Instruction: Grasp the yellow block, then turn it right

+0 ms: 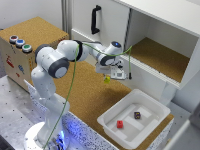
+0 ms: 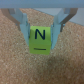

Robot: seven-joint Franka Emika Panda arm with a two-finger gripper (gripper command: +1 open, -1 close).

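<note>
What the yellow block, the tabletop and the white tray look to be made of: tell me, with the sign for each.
Yellow block: probably painted wood or plastic; flat matte faces, a printed black N. Which one, the look leaves open.
Tabletop: looks like cork; speckled, grainy brown surface, matte.
White tray: likely moulded plastic; smooth, even white walls with rounded rims, slight sheen.

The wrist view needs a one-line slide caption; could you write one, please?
Yellow block marked "N" held between the jaws above the cork surface.

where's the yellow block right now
The yellow block is held between the end effector fingers above the cork counter, toward the exterior view's upper left of the white tray.
</note>
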